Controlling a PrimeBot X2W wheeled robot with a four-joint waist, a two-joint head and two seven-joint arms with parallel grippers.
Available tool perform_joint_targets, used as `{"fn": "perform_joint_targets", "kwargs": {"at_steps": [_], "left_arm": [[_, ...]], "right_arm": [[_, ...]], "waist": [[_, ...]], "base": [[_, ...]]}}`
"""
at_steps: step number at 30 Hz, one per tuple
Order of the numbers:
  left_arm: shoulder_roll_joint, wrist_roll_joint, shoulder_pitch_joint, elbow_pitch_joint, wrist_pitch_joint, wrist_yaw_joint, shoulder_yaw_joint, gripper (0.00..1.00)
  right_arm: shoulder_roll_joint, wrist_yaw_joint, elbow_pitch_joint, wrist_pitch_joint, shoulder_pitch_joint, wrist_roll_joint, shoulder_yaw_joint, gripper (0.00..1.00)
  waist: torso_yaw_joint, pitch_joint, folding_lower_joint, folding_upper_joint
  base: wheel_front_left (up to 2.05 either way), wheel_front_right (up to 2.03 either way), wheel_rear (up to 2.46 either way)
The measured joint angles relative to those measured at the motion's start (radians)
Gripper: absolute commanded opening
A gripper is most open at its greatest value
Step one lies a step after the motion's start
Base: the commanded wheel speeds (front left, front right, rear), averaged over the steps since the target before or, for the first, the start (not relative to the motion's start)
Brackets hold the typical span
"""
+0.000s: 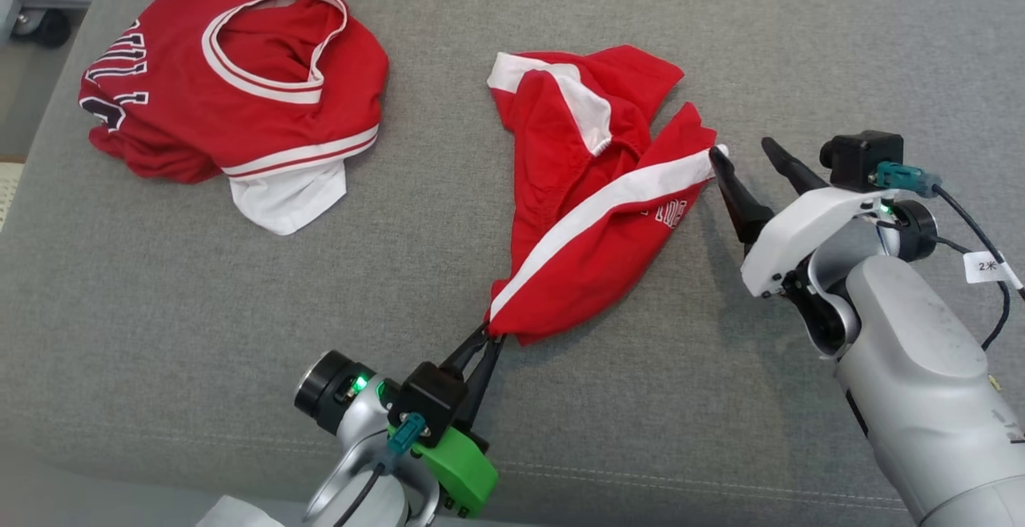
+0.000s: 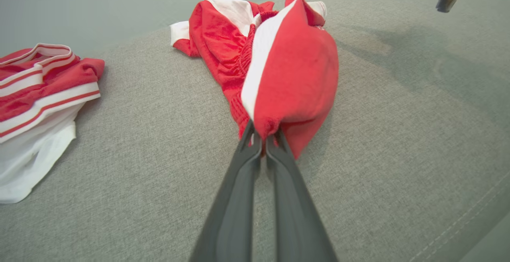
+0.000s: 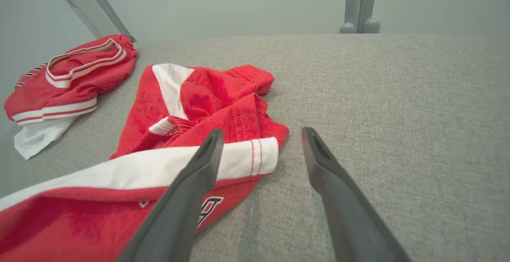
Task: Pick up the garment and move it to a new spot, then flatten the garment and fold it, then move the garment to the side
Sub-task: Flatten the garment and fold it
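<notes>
The garment (image 1: 592,215) is a pair of red shorts with a white side stripe, crumpled in the middle of the grey cushion. My left gripper (image 1: 488,336) is shut on its near corner, and the cloth bunches up from the fingertips in the left wrist view (image 2: 263,136). The garment (image 2: 295,71) trails away from that grip across the fabric. My right gripper (image 1: 742,150) stands open at the garment's right end, its left finger touching the white stripe's tip. In the right wrist view the open gripper (image 3: 261,132) hovers over the garment's (image 3: 207,94) hem corner, which shows between the fingers.
A red jersey (image 1: 232,86) with white trim lies bunched at the far left, also seen as the jersey (image 2: 36,87) and the jersey (image 3: 67,79). The grey cushion (image 1: 801,46) stretches bare to the right. A stitched seam (image 1: 681,483) runs along its front edge. A metal post (image 3: 358,3) stands behind.
</notes>
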Motion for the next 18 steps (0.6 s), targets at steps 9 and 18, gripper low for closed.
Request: {"fn": "perform_joint_targets", "kwargs": {"at_steps": [9,18], "left_arm": [[-0.008,0.000,-0.019,0.002,0.000,-0.001,0.003,0.00],[-0.012,0.000,-0.024,0.006,0.000,0.000,0.016,0.00]], "right_arm": [[-0.022,0.000,0.068,0.026,-0.046,0.054,0.048,1.00],[-0.023,0.000,0.094,0.025,-0.066,0.100,0.112,0.45]], "waist": [[0.053,0.063,0.0000,0.0000],[0.049,0.075,0.0000,0.0000]], "base": [[0.00,0.00,0.00],[0.00,0.00,0.00]]}}
